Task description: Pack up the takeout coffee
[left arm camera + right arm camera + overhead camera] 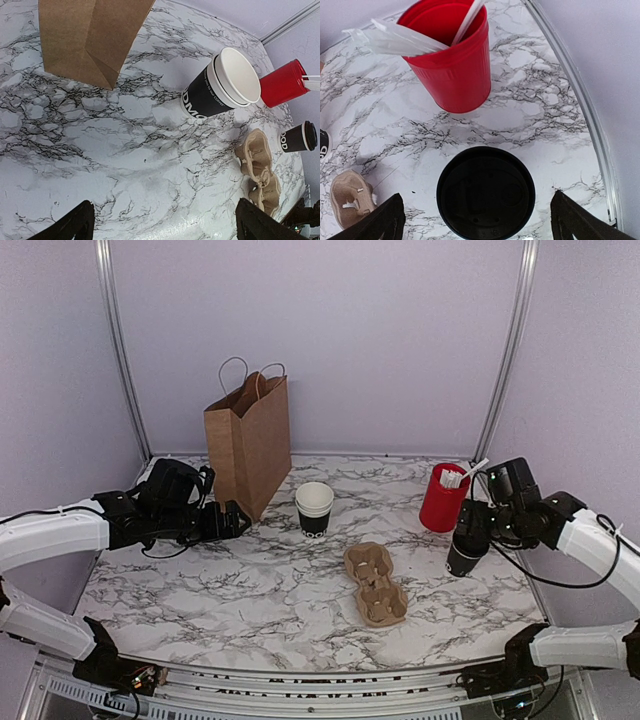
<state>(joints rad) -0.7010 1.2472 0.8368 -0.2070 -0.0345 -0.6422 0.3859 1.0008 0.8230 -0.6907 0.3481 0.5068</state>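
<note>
The takeout coffee is a small black cup with a round black lid, standing at the right of the table in front of the red cup. It also shows far off in the left wrist view. My right gripper hangs right above it. It is open, with a finger on either side of the lid and not touching it. My left gripper is open and empty, low over bare marble in front of the brown paper bag.
A stack of lidless white-rimmed black cups stands mid-table. A red cup with white sticks stands just behind the coffee. A cardboard cup carrier lies in front of the middle. The right wall rail runs close to the coffee.
</note>
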